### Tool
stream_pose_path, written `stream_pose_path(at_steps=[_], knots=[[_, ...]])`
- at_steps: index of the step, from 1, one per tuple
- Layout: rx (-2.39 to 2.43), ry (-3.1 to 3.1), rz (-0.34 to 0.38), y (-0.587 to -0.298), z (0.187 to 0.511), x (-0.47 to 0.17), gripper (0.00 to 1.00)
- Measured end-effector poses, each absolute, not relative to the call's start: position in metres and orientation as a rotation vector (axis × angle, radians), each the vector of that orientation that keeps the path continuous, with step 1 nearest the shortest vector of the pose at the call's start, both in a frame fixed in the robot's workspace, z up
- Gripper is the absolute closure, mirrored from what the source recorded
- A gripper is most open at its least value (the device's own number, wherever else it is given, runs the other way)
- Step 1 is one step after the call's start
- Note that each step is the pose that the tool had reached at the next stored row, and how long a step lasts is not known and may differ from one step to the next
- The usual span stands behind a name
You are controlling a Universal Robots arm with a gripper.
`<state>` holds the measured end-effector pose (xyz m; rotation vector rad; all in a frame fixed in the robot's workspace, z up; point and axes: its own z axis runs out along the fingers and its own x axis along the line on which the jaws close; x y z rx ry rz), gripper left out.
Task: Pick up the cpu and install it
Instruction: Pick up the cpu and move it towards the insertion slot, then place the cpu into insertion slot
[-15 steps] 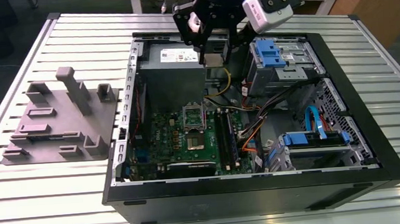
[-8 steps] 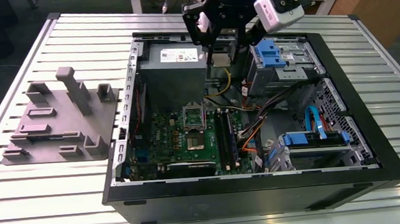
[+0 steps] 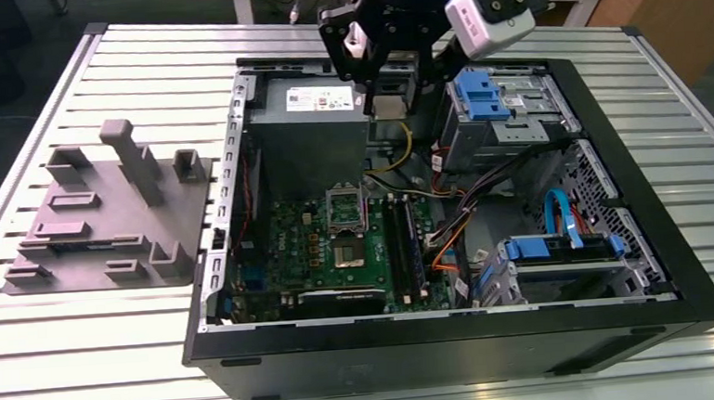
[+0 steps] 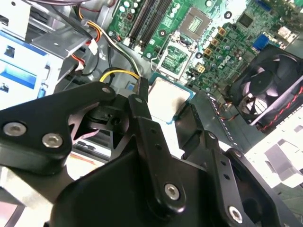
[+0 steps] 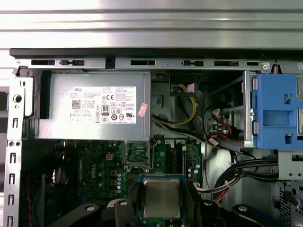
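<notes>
The jaws are closed on the cpu (image 5: pixel 162 197), pinching it by two opposite edges so that its silvery top plate shows between them in both wrist views (image 4: pixel 168 97). The chip hangs in the air inside the open computer case (image 3: pixel 465 342), touching nothing else. Just left of the jaws in the exterior view is the grey power supply box (image 3: pixel 308 119). The open socket (image 3: pixel 350 252) lies lower down and well apart from them on the green motherboard (image 3: pixel 287 232), with its metal frame (image 3: pixel 345 207) tipped up between socket and jaws. The grey moulded tray (image 3: pixel 98 225) sits on the table (image 3: pixel 95 365) outside the case, far off to the side of the jaws.

The step in hand looks like the carry to the socket, and it calls for care more than speed. The chip should stay flat and square in the grip (a tilt here would likely become a corner landing first). The path ought to clear the raised frame and the yellow and black cables (image 5: pixel 187 109) beyond the jaws. Over the socket, the chip's edges need lining up with the recess before it is let down, and it should go straight down, never sliding across the contacts.
</notes>
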<state>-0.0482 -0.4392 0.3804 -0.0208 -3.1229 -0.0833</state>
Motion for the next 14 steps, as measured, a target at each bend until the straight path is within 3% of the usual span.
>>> stream_pose_path(at_steps=[14], knots=[[-0.021,-3.123,-0.083,-0.4392,0.3804,-0.0487,0.53]])
